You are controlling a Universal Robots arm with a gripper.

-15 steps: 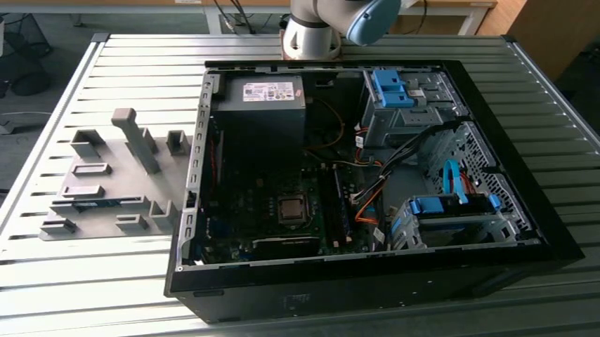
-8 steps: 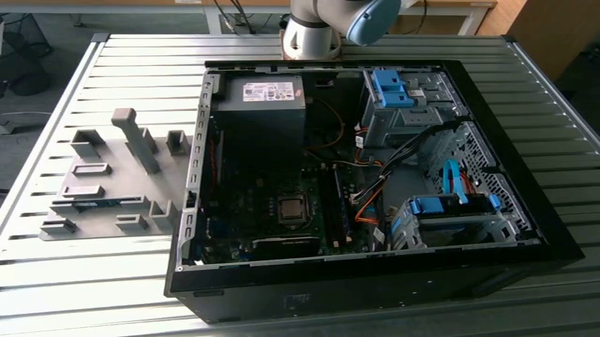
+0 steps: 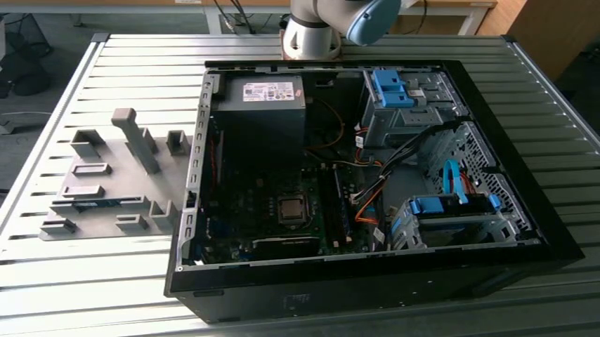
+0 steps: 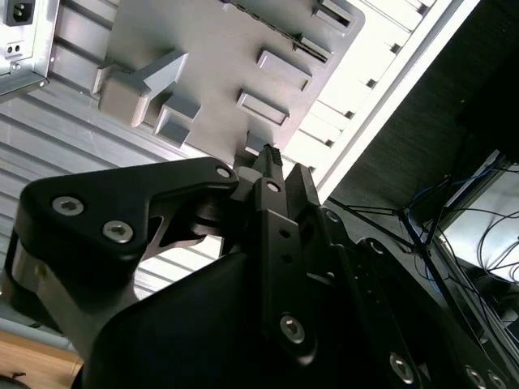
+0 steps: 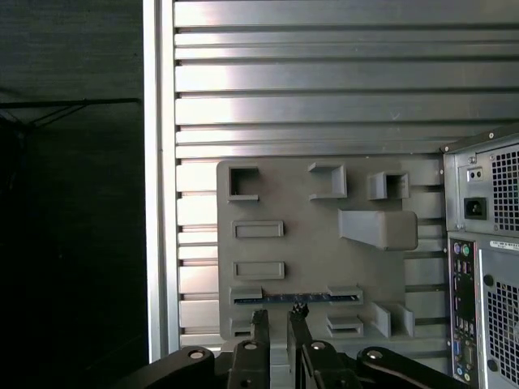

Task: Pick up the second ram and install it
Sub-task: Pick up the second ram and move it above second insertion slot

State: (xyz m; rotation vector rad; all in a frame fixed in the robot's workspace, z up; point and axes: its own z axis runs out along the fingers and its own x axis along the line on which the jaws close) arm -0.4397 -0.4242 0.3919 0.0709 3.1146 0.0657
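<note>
1. On the slatted metal table (image 3: 122, 56) lies an open black computer case (image 3: 375, 295). Just beside it, on the exterior view's left, sits a flat grey plastic holder plate (image 3: 112, 161).
2. Several grey plastic blocks stand on the plate, among them a tall slanted grey post (image 3: 139, 140) toward its far side.
3. The second ram (image 5: 296, 297), a long, thin blue circuit-board stick, rests on edge in the plate between two low grey blocks. In the exterior view it sits toward the plate's near side, apart from the case.
4. In the first wrist view the black tool (image 5: 277, 316) points down over the plate, and its tips line up close to the blue stick. It touches nothing, and it hangs high above the plate.
5. The tool's two fingers (image 5: 259, 332) stand slightly parted with a narrow gap, and nothing is held between them.
6. The grey and blue arm (image 3: 324, 28) rises at the far edge of the table, behind the case.
7. Inside the case, a silver power supply box (image 3: 267, 95) sits at the far left, with blue plastic drive brackets (image 3: 389, 88) to its right.
</note>
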